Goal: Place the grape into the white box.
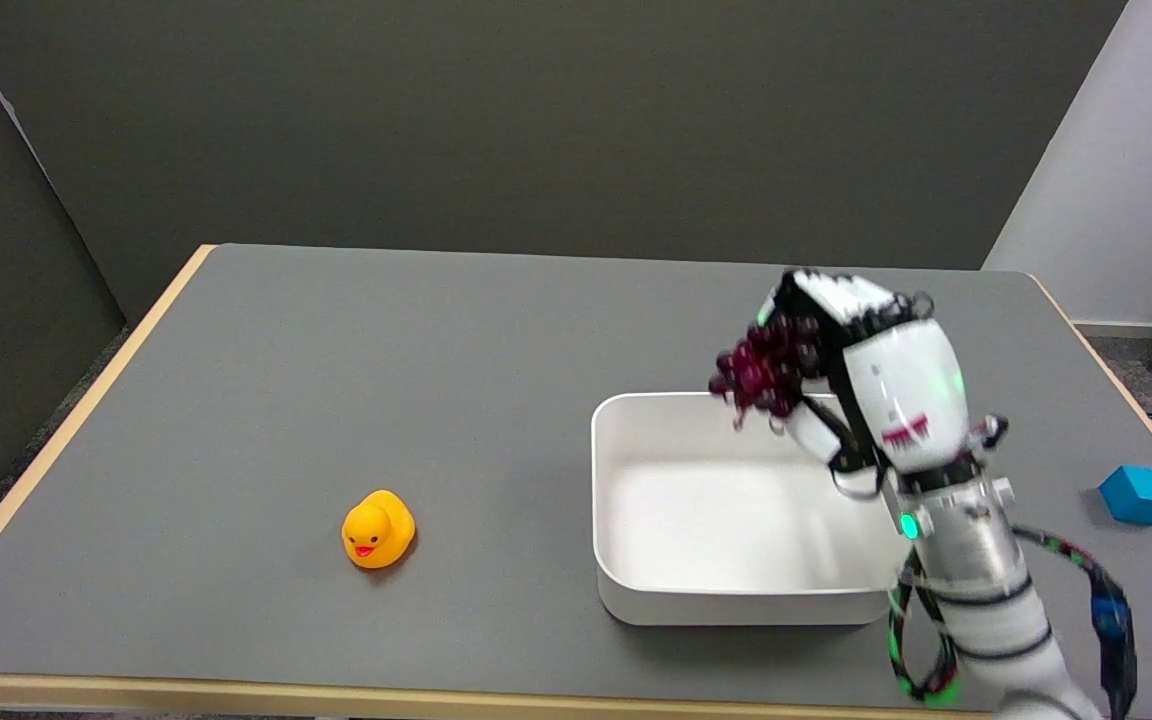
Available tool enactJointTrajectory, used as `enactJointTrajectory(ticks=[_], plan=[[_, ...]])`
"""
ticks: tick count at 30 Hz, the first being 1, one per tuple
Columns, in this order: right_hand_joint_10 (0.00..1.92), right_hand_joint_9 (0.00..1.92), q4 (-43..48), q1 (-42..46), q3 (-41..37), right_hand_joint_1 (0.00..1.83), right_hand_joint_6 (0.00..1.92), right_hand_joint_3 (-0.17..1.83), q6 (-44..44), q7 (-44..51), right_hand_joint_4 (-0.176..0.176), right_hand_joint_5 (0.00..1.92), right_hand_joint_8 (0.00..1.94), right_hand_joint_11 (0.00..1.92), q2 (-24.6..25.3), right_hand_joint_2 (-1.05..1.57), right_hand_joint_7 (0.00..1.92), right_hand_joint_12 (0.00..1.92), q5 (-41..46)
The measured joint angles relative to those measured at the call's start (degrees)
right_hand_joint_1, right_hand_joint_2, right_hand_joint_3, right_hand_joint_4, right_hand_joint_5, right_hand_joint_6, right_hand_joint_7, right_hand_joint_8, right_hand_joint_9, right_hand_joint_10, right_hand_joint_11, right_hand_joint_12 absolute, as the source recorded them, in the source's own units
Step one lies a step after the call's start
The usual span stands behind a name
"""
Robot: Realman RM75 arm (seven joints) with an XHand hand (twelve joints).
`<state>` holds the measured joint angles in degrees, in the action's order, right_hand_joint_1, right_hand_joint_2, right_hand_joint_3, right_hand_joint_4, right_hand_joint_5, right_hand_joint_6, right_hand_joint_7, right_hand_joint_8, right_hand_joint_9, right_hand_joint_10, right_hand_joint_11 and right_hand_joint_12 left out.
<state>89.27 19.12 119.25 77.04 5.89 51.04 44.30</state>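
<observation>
The right hand [841, 365] holds the grape [762, 372] — a dark purple bunch — with its fingers curled around it, in the air above the far edge of the white box [636, 590]. The bunch hangs near the rim, not over the middle. If the hand lets go here, the grapes may hit the far wall and fall outside — onto the table [336, 380].

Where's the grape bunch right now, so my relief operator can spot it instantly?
Find the white box right of centre on the grey table. Over its far edge, the right hand holds the grape bunch, the only dark purple thing in view.
</observation>
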Motion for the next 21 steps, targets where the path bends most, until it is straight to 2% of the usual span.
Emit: enactJointTrajectory(ticks=[2,4,6,7,8,9,10,13,21], plan=[[1.82,0.91,-1.44,1.01,1.4,1.17,1.57,0.49,2.9,-0.44,-0.176,0.63,1.62,0.73,0.59,1.07,0.69,1.92,-0.46],[1.37,0.73,-2.76,1.79,2.6,0.76,1.06,0.88,5.25,-0.92,-0.009,0.5,1.07,0.58,1.09,0.76,0.76,1.77,-0.62],[1.23,0.58,-4.06,2.45,3.71,0.69,0.91,0.88,7.29,-1.72,-0.001,0.45,0.89,0.49,1.56,0.74,0.67,1.69,-0.63],[0.86,0.36,-4.6,2.68,4.17,0.6,0.72,0.9,8.12,-2.24,-0.001,0.32,0.65,0.3,1.73,0.68,0.44,1.38,-0.6],[0.36,0.07,-5.04,2.89,4.56,0.47,0.47,0.92,8.77,-2.81,-0.002,0.14,0.34,0.06,1.87,0.59,0.13,0.96,-0.54],[0.15,0.0,-5.59,3.12,5.05,0.43,0.35,0.91,9.53,-3.69,-0.006,0.08,0.17,0.0,2.03,0.57,0.03,0.78,-0.44],[0.04,0.0,-6.09,3.3,5.39,0.43,0.26,0.89,10.15,-4.61,-0.011,0.05,0.04,0.0,2.15,0.56,0.01,0.68,-0.27],[0.0,0.0,-7.58,3.72,6.36,0.41,0.09,0.84,11.91,-8.55,-0.019,0.01,0.0,0.0,2.45,0.55,0.0,0.44,0.49],[0.0,0.0,-11.06,3.37,7.85,0.42,0.1,0.84,13.14,-19.35,-0.025,0.0,0.0,0.0,2.59,0.54,0.0,0.44,3.63]])
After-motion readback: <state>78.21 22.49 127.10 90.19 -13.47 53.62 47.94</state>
